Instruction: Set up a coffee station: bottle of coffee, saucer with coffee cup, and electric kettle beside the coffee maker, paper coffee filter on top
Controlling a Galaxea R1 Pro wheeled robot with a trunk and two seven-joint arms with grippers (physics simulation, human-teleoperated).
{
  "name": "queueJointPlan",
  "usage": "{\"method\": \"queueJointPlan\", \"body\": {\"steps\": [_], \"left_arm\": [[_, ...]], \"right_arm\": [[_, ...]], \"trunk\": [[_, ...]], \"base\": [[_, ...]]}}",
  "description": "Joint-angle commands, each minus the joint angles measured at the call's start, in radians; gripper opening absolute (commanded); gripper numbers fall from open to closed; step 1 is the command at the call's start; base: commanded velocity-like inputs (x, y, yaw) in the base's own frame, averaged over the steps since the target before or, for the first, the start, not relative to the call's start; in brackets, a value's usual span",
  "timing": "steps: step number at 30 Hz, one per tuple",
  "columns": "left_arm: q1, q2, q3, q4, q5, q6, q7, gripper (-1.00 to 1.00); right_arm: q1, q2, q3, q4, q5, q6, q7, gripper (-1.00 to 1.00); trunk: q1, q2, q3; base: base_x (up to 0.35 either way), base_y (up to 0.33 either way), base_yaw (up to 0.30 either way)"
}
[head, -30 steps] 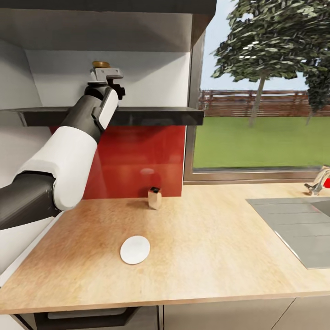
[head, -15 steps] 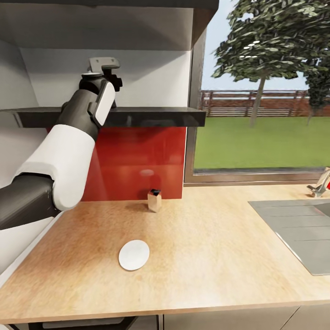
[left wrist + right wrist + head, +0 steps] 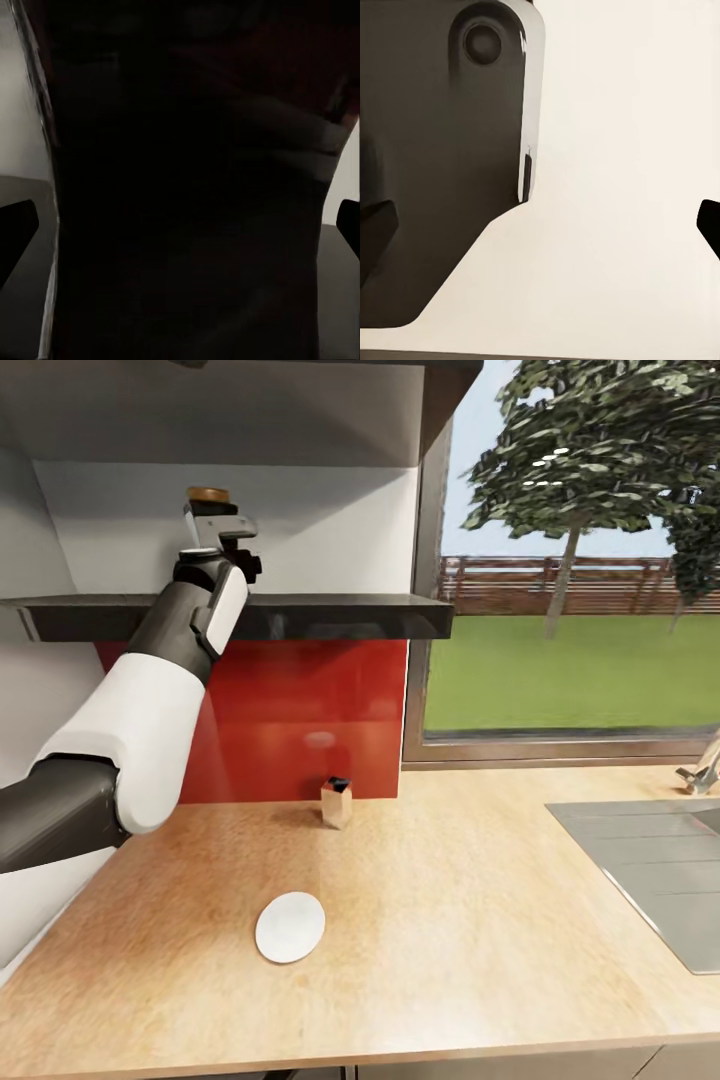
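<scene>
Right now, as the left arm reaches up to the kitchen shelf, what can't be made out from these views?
- Bottle of coffee: head view shows just its yellow cap; the left gripper hides the body.
- Left wrist view: a dark surface sits too close to identify, so the grip is unreadable.
- Right gripper's jaws: only fingertip edges show, cut off by the frame.

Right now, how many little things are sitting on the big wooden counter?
2. A round white saucer lies flat near the counter's front edge, and a small tan box with a dark top stands farther back by the red wall. More may sit outside the picture.
</scene>
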Motion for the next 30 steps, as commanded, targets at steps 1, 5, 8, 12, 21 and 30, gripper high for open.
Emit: {"method": "queueJointPlan", "body": {"steps": [1,5,8,12,21,30], "left_arm": [[0.0,0.001,-0.003,-0.001,0.005,0.004,0.006,1.0],[0.006,0.003,-0.004,-0.002,0.005,0.001,0.006,1.0],[0.012,0.003,-0.003,-0.003,0.005,0.0,0.007,1.0],[0.027,0.004,-0.005,-0.047,0.004,0.006,0.006,-1.0],[0.041,0.005,-0.001,-0.087,0.005,0.01,0.006,-1.0],[0.042,0.005,0.002,-0.103,0.005,0.011,0.005,-1.0]], "right_arm": [[0.0,0.0,-0.007,-0.001,0.01,-0.002,0.004,1.0],[0.0,0.0,-0.007,-0.001,0.01,-0.002,0.004,1.0],[0.0,0.0,-0.007,-0.001,0.01,-0.002,0.004,1.0],[0.0,0.0,-0.007,-0.001,0.01,-0.002,0.004,1.0],[0.0,0.0,-0.007,-0.001,0.01,-0.002,0.004,1.0],[0.0,0.0,-0.007,-0.001,0.01,-0.002,0.004,1.0]], "trunk": [[0.001,-0.002,-0.002],[0.001,-0.002,-0.002],[0.001,-0.002,-0.002],[0.001,-0.002,-0.002],[0.001,-0.002,-0.002],[0.001,-0.002,-0.002]], "base": [[0.022,0.0,0.0],[0.009,0.0,0.0],[0.002,0.0,0.0],[0.0,0.0,0.0],[0.0,0.0,0.0],[0.0,0.0,0.0]]}}
